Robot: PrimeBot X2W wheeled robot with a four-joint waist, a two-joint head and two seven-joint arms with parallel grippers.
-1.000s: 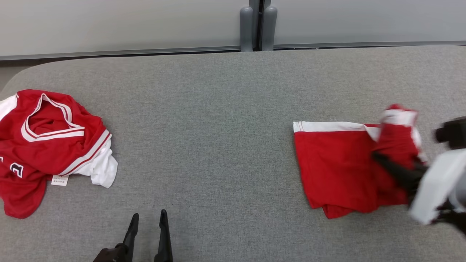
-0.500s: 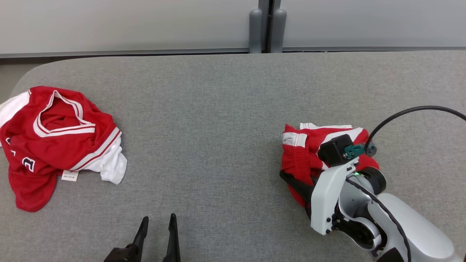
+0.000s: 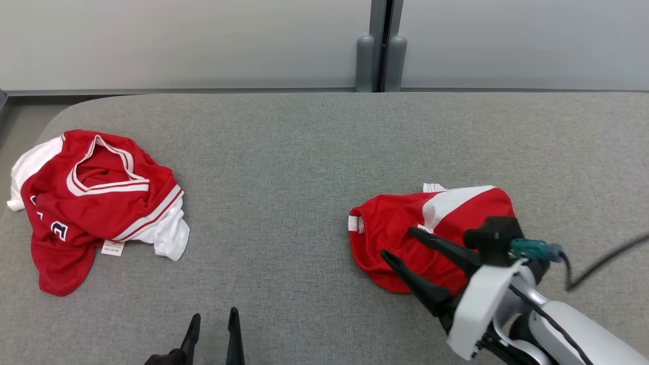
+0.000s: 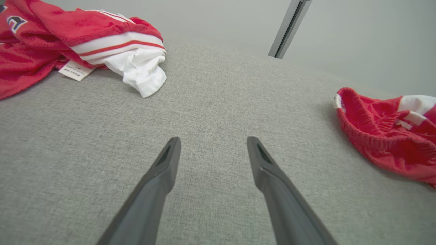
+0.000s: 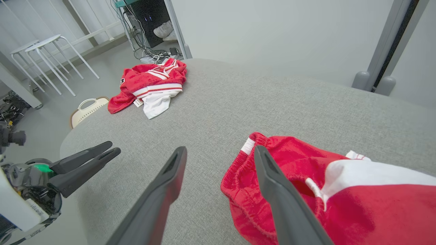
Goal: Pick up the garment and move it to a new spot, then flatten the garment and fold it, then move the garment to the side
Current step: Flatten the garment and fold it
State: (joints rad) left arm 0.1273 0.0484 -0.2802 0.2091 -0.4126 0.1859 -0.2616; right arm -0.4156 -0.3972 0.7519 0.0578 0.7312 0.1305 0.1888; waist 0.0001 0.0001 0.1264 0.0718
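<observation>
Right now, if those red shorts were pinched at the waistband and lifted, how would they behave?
Probably floppy: the red shorts lie bunched in soft folds. Likely light, being thin cloth. Pushed, they would likely rumple on the textured grey surface.

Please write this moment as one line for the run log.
right tool: open, over red shorts | left tool: open, above table | jersey: crumpled, left end

My head camera looks down on the table point(image 3: 284, 152), left wrist low and close, right wrist higher, all share the shorts point(image 3: 380, 228).
</observation>
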